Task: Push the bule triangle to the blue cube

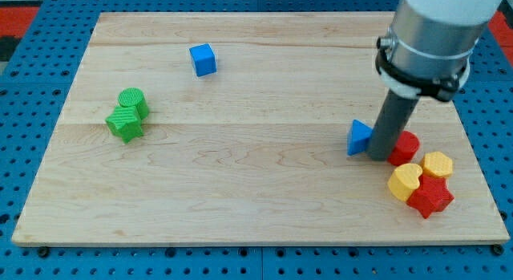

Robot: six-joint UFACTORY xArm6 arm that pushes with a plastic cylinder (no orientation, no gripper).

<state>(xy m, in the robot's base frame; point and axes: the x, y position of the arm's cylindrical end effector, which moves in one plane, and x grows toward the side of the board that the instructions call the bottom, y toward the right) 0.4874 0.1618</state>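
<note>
A: What lies at the view's left?
B: A green cylinder point(133, 99) touching a green star point(124, 124); the blue cube point(203, 59) sits farther right, near the top.
A: And the blue triangle point(359, 137)?
B: Far right, touching the tip point(378, 154), beside red and yellow blocks point(421, 178). The rod carries no claw.

The wooden board point(256, 192) carries blue cube point(203, 59), blue triangle point(359, 137), green, red and yellow blocks.

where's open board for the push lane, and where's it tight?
Open: the middle stretch between the blue triangle and blue cube, and the bottom centre. Tight: the view's right, where my tip sits against the triangle beside the red and yellow cluster. Green pair crowds the left.
</note>
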